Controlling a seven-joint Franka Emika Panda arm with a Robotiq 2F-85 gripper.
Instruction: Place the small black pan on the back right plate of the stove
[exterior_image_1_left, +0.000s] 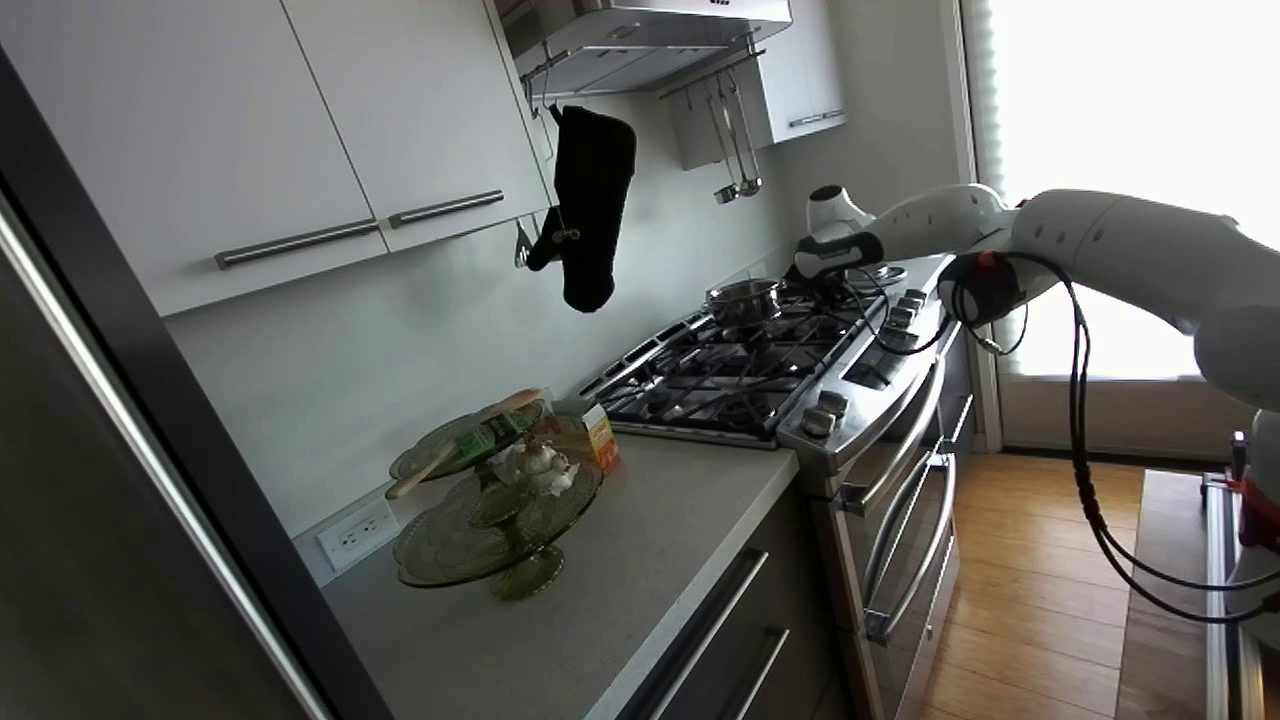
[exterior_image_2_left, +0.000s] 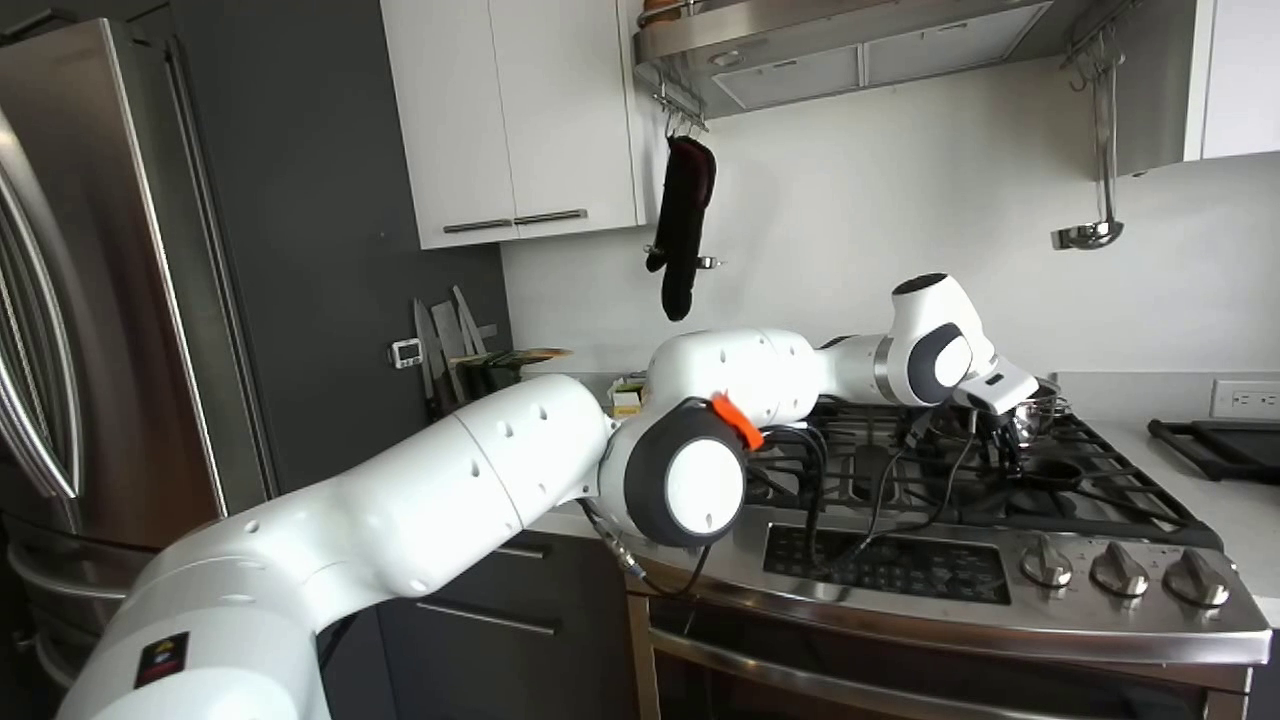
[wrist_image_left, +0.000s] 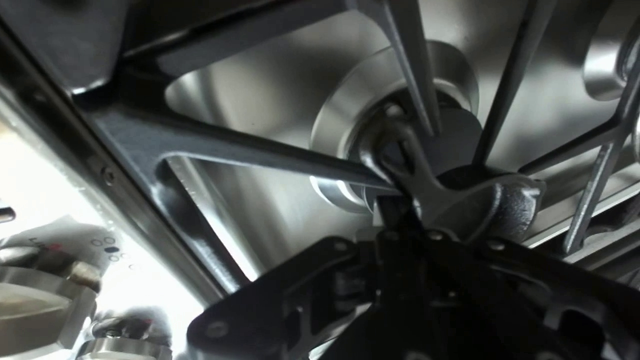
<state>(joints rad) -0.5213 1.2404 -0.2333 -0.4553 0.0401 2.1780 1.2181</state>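
Glossy steel stove (exterior_image_2_left: 1080, 622), shiny metal pan (wrist_image_left: 516, 210), smooth wood floor (exterior_image_1_left: 1025, 550)

In an exterior view a green glass pedestal dish (exterior_image_1_left: 440, 558) holds garlic (exterior_image_1_left: 540, 459) on the counter (exterior_image_1_left: 640, 560), with an orange and yellow box (exterior_image_1_left: 602, 440) just beside it. A black oven mitt (exterior_image_1_left: 597, 200) hangs below the hood (exterior_image_1_left: 640, 60) in both exterior views (so does at least one steel ladle (exterior_image_2_left: 1090, 236)), near white cabinets (exterior_image_1_left: 200, 130). Knives (exterior_image_2_left: 448, 345) are lined up along a dark panel (exterior_image_2_left: 300, 250), just beside a small white timer (exterior_image_2_left: 406, 353).
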